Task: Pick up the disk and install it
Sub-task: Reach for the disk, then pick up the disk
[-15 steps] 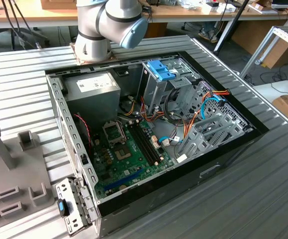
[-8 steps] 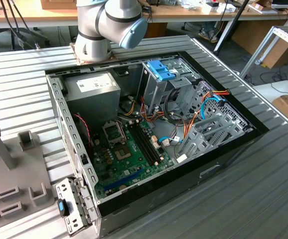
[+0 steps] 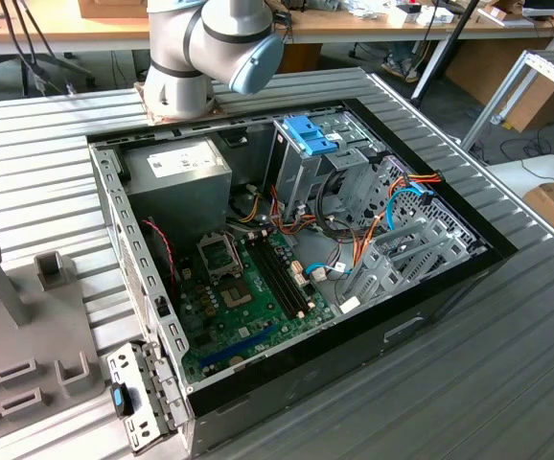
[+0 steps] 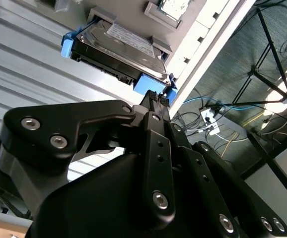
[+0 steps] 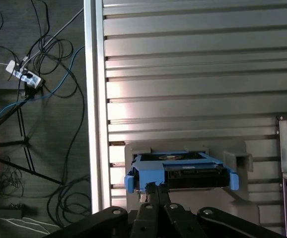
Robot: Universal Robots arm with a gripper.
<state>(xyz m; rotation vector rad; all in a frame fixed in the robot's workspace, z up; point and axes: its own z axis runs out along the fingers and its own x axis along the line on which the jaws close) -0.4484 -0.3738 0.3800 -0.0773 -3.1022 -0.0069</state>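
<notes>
The disk (image 4: 118, 47) lies flat in the grey holder (image 5: 238, 159), with its long side running across, left to right. The gripper is squeezed together on nothing, still well above the disk.

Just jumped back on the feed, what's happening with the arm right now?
The arm's gripper is still well above the disk, in line with the blue rail on the disk's edge in both wrist views. The disk lies label up in a grey holder on the ridged table, not yet lifted. In the exterior view the open computer case stands on that table, and the disk is not in it.
</notes>
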